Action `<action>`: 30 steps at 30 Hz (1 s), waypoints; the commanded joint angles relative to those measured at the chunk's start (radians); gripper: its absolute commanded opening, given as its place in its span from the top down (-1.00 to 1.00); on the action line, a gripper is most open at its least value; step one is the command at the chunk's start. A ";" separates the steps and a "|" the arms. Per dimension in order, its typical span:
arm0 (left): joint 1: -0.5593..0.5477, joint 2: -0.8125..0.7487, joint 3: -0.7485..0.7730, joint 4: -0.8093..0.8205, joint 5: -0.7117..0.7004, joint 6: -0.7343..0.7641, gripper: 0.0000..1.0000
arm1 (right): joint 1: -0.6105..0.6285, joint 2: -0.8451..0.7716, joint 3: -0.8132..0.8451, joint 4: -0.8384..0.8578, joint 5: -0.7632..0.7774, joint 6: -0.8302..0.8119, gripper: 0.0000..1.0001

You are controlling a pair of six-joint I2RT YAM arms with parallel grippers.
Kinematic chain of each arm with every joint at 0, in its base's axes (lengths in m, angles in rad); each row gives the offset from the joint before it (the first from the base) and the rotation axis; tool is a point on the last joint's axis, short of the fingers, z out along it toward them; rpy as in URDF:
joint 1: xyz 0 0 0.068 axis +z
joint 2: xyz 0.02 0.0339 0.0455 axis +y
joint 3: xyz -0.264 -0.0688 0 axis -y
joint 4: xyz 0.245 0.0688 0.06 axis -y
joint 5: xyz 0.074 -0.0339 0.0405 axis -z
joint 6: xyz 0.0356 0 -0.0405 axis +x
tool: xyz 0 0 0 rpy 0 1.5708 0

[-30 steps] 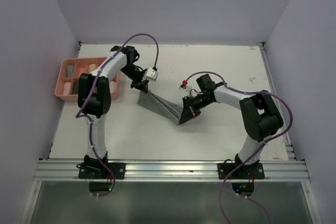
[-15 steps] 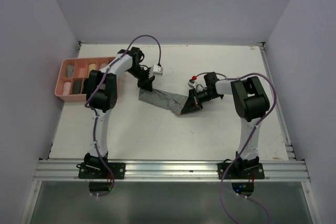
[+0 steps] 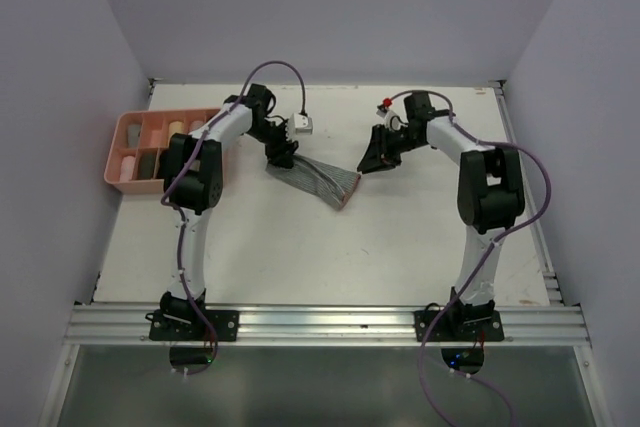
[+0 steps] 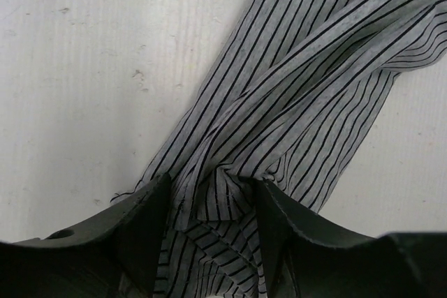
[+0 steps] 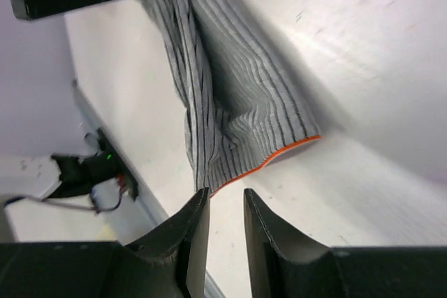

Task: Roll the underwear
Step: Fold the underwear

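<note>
The grey striped underwear (image 3: 318, 179) lies stretched out on the table, running from the centre-left down to an orange-trimmed edge (image 5: 279, 155). My left gripper (image 3: 282, 154) stands over its far left end. In the left wrist view its jaws are apart, and a loose bunch of the striped fabric (image 4: 300, 88) sits in the left gripper (image 4: 213, 185). My right gripper (image 3: 372, 161) hangs off the garment's right end, apart from it. The right gripper (image 5: 225, 197) shows a narrow gap with nothing in it, and the underwear (image 5: 237, 88) lies just ahead.
A pink compartment tray (image 3: 112, 152) holding rolled garments stands at the table's left edge, beside the left arm. Purple cables loop above both arms. White walls close in the table on three sides. A metal rail (image 3: 320, 325) runs along the near edge.
Both grippers have opened and let go of the underwear. The right gripper pulled back up and to the right, off the garment. The cloth now lies on the table.
</note>
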 commanded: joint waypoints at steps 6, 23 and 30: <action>0.000 -0.052 0.005 0.136 -0.081 -0.156 -0.23 | 0.005 0.012 0.154 -0.016 0.269 0.005 0.45; 0.044 -0.349 -0.187 0.488 -0.233 -0.466 -1.00 | 0.173 0.057 -0.080 0.096 0.413 -0.012 0.55; 0.072 -0.556 -0.383 0.516 -0.314 -0.681 -1.00 | 0.342 -0.131 -0.383 0.276 0.312 0.206 0.62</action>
